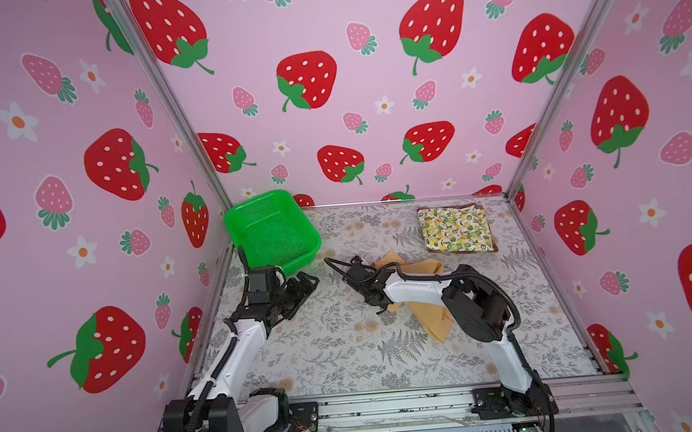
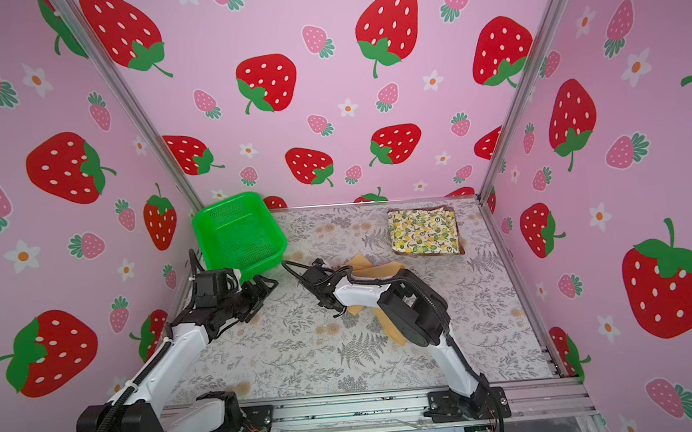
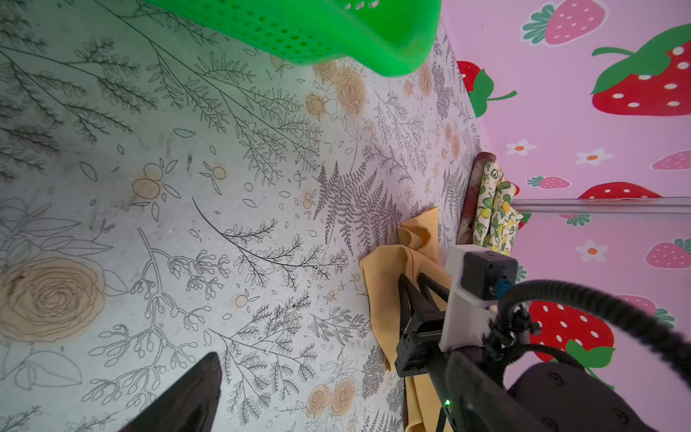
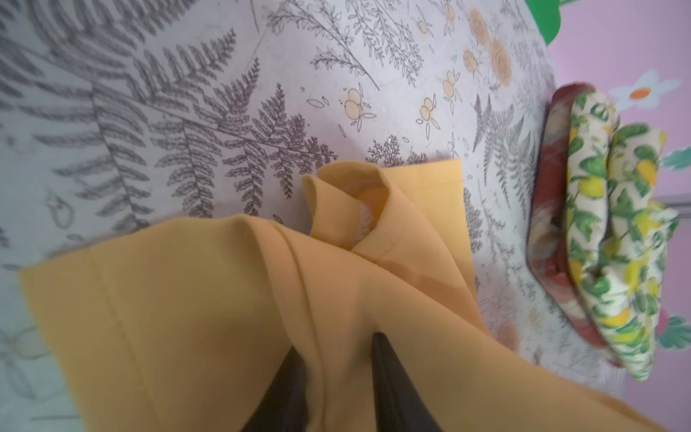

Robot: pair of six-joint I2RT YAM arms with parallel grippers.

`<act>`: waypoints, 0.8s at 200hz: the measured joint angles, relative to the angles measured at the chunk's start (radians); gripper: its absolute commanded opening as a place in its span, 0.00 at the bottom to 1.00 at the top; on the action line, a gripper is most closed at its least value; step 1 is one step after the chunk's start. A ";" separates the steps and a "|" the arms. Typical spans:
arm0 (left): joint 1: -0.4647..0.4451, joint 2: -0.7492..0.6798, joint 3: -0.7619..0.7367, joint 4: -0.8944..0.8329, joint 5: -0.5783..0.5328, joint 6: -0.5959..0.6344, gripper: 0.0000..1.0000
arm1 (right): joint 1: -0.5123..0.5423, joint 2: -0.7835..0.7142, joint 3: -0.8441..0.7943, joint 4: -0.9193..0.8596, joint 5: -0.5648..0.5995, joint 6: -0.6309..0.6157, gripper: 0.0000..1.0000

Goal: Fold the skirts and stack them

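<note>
Right gripper [image 4: 336, 342]: two dark fingers [image 4: 390, 377] stand on either side of a raised ridge of the mustard-yellow skirt [image 4: 187, 299], with the cloth not yet pinched between them. The skirt lies crumpled on the fern-printed tabletop [image 4: 224, 93], one hem curled open. Well apart from it, at the tabletop edge along the pink wall [image 4: 617, 37], the lemon-print skirt [image 4: 590, 224] lies folded on top of the folded plaid skirt [image 4: 547, 187].
</note>
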 measured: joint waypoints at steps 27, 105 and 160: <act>0.003 0.000 0.000 -0.005 0.003 0.003 0.95 | -0.011 0.000 0.000 0.012 0.000 -0.007 0.05; 0.016 -0.001 0.000 -0.013 0.010 0.014 0.94 | -0.016 -0.069 0.055 -0.002 -0.086 -0.031 0.00; 0.053 -0.021 0.000 -0.013 0.009 0.018 0.94 | 0.021 -0.157 0.325 -0.111 -0.252 -0.030 0.00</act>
